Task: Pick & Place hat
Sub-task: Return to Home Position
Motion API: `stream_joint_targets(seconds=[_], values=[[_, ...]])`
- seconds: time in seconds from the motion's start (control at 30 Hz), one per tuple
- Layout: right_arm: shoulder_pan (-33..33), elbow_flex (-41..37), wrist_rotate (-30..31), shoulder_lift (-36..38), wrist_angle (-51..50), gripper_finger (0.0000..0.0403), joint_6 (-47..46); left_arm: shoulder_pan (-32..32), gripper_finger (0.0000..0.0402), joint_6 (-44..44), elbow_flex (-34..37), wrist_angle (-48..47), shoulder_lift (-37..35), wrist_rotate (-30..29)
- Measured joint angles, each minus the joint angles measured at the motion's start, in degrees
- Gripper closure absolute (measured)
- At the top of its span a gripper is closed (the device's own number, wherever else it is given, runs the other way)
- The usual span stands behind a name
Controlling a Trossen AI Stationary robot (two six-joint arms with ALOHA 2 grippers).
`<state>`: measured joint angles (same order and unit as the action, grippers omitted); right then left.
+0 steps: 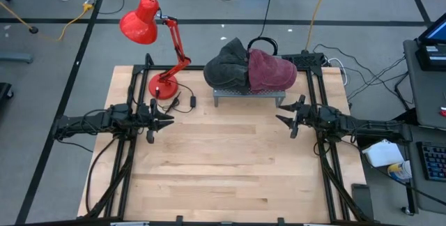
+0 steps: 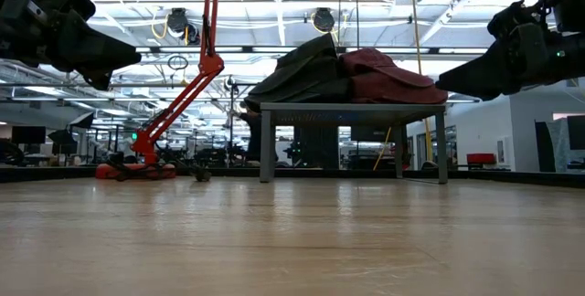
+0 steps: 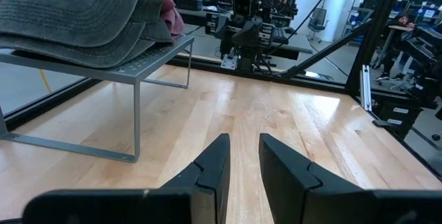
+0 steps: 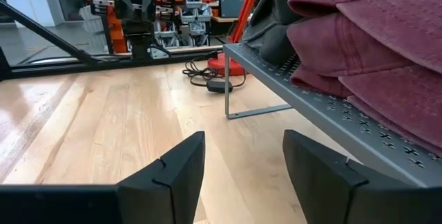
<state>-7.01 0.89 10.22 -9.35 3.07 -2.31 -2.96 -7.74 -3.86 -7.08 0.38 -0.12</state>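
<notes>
Two stacks of hats lie side by side on a low metal rack (image 1: 247,95) at the table's far middle. One is dark grey (image 1: 226,65), the other maroon (image 1: 270,71), and they overlap in the middle. In the low view, the grey hats (image 2: 297,72) and the maroon hats (image 2: 388,77) rest on the rack's top (image 2: 352,109). My left gripper (image 1: 169,118) hovers level at the table's left with a narrow gap between its fingers (image 3: 243,148). My right gripper (image 1: 284,113) hovers level at the right, near the rack's right end, open (image 4: 243,151). Neither holds anything.
A red desk lamp (image 1: 157,38) stands at the far left, with its base (image 1: 164,85) beside the rack and its cable with a switch (image 1: 191,102) on the wood. Black frame rails run along both table sides. Bare wood (image 1: 223,163) spans the middle and near part.
</notes>
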Motion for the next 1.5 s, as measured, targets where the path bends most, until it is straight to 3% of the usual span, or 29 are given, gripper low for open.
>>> stream_joint_targets(seconds=[1.5], values=[[-0.02,-0.04,0.05,-0.02,0.64,0.0211,-0.04,0.00,0.0321,0.01,0.00,0.01,-0.02,0.02]])
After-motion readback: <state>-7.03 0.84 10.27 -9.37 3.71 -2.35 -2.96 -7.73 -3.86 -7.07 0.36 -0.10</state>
